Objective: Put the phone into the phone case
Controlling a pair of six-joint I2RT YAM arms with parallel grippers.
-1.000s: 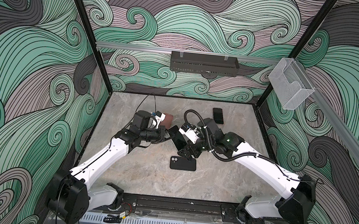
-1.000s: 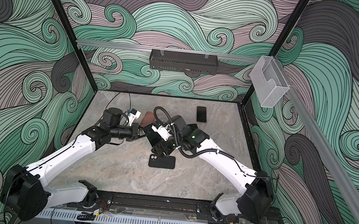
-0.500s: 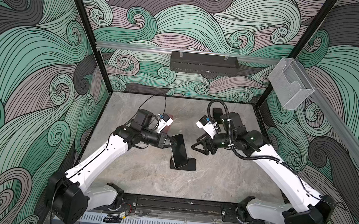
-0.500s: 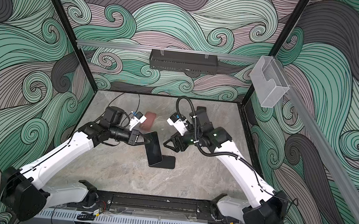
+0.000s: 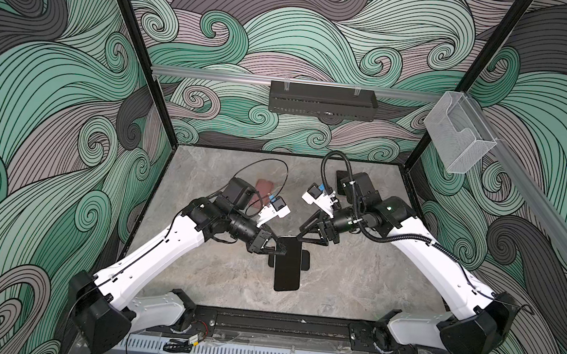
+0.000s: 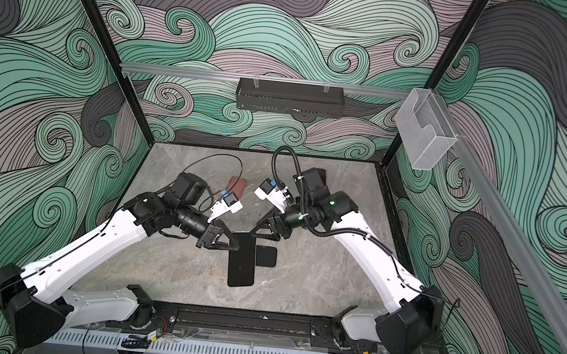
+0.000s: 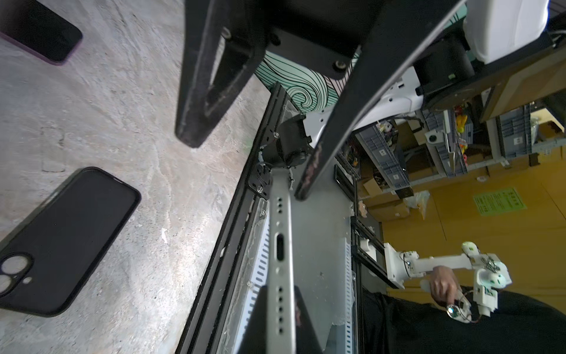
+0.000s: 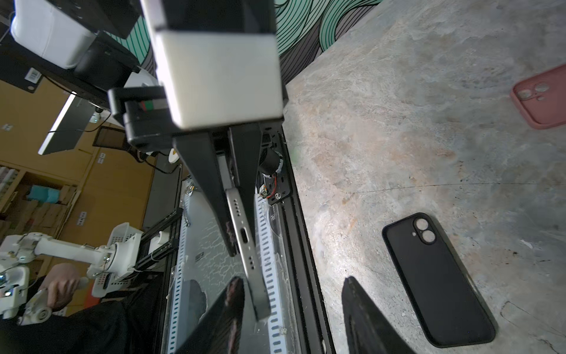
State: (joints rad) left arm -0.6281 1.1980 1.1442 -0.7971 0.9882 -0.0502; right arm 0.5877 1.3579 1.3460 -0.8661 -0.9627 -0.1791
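Black phone (image 5: 287, 270), clamped in the left claw (image 5: 276, 250), now hangs straighter over the case (image 5: 305, 261); right claw (image 5: 300, 235), narrowed but apart, has closed in.

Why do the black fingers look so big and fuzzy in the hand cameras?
Right wrist view: the fingers sit nearly against the lens, so they blur, while the black phone case on the table is sharp. Left wrist view: same, the phone edge softens near the lens. Both top views: sharp, evenly lit.
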